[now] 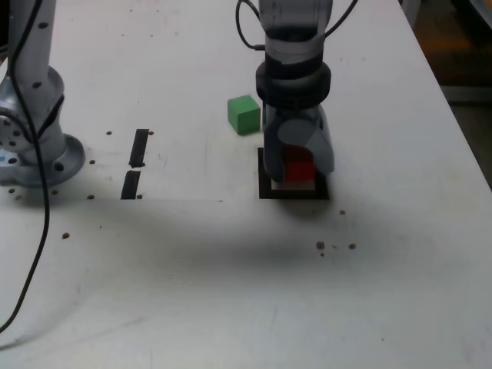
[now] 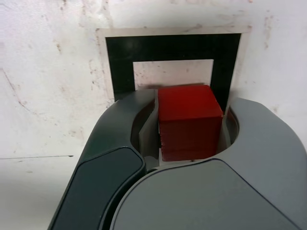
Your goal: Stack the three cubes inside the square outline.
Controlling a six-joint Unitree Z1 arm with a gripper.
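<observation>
Gripper (image 2: pixel 192 114) is clamped round the red cube (image 2: pixel 189 122), right over the square (image 2: pixel 173 47), so pretty much only lowering and letting go is needed.

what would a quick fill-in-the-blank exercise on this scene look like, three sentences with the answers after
The cube between the two fingers of the gripper is coloured ____.
The square outline on the table is made of tape coloured ____.
In the exterior view, the cube standing outside the outline, to the left of the gripper, is coloured ____.

Missing words: red; black; green
</observation>
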